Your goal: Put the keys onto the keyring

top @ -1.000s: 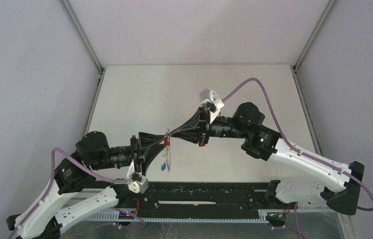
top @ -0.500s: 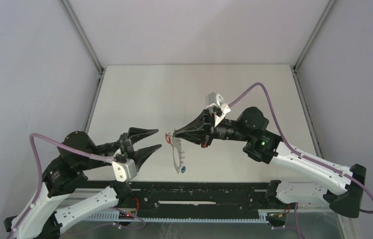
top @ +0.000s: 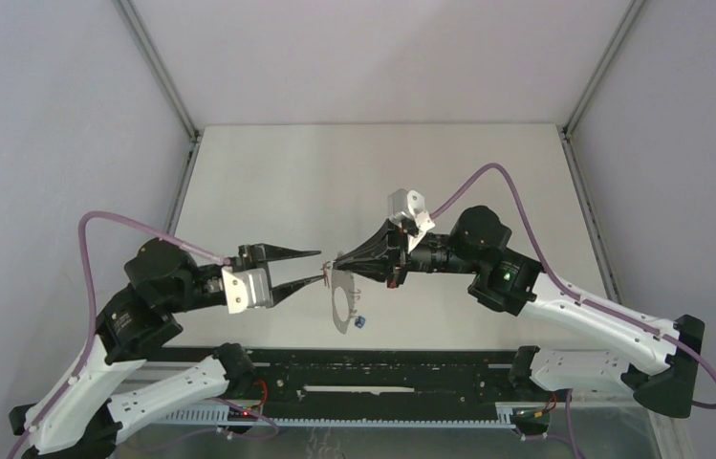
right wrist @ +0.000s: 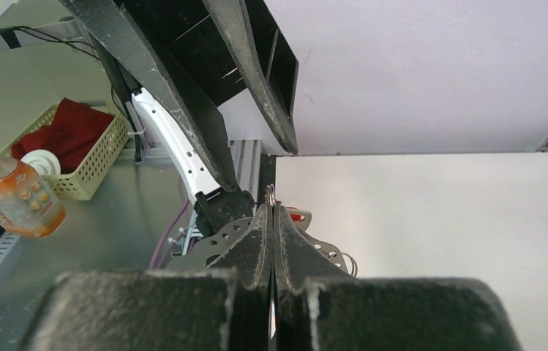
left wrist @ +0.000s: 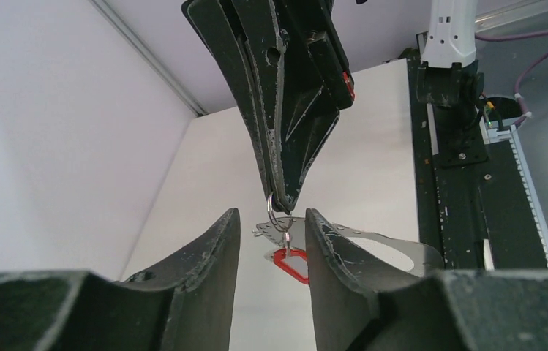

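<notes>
The keyring (top: 338,308), a thin grey metal ring with small holes along its rim, hangs in the air over the table's near middle. My right gripper (top: 335,265) is shut on a small wire loop (left wrist: 278,216) at its top. The red key (left wrist: 290,265) dangles from that loop, and the blue key (top: 360,323) hangs at the ring's lower end. My left gripper (top: 321,267) is open, its fingers (left wrist: 212,256) standing either side of the loop and red key without touching them. The right wrist view shows the keyring (right wrist: 221,237) behind its shut fingertips.
A black rail (top: 382,368) runs along the table's near edge below the keyring. Beyond the table's side, the right wrist view shows a yellow basket (right wrist: 99,157) with a red cloth and an orange bottle (right wrist: 11,194). Enclosure walls stand on three sides.
My left gripper let go at the meeting point, drew back to the left and opened, then came back up to the keyring. The keyring swung from edge-on to face-on under the right gripper.
</notes>
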